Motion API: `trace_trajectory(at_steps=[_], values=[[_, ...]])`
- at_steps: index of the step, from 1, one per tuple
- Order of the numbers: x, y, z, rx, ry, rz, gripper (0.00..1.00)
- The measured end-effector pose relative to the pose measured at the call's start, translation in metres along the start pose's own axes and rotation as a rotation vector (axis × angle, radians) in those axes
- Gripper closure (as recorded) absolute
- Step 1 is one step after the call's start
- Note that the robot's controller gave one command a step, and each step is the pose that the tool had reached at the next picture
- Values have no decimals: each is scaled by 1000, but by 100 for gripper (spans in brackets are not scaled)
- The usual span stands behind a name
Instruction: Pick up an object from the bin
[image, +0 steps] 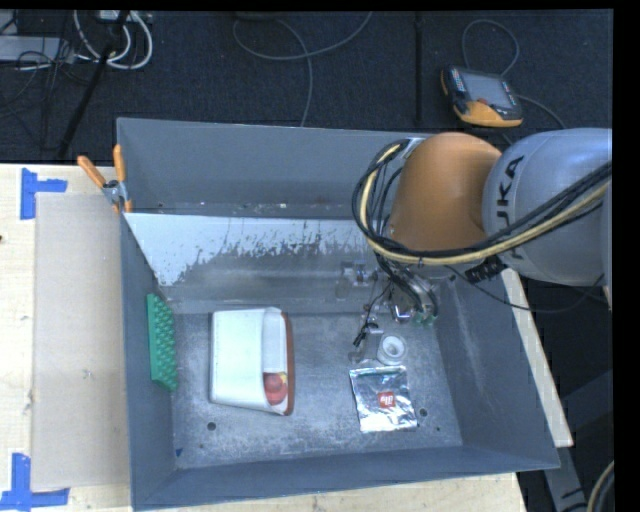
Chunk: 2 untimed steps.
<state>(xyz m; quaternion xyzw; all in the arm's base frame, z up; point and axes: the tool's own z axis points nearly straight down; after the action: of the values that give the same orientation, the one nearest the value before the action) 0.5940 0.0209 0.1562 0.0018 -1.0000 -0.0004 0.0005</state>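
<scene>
- The gripper (380, 322) hangs low over the right-centre of the grey bin (300, 455), under the arm's orange wrist cover (440, 190). Whether it is open or closed cannot be told from this view.
- A small white ring (392, 349) lies flat on the bin floor just below the gripper and slightly to its right, with its hole facing up. Being round, it has no long axis.
- Nothing can be seen held in the gripper.
- A silver foil packet (383, 398) with a red label lies just below the ring, its long axis running roughly top to bottom of the frame.
- A white box (240, 355) with a red end sits at lower centre, well left of the gripper.
- A green scrubber (161, 340) stands along the left wall.
</scene>
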Motion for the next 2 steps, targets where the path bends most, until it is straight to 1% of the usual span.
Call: trace_trajectory(at_steps=[1,2], values=[[34,-80,73,2,8,-137,0],[53,-78,87,0,3,-417,0]])
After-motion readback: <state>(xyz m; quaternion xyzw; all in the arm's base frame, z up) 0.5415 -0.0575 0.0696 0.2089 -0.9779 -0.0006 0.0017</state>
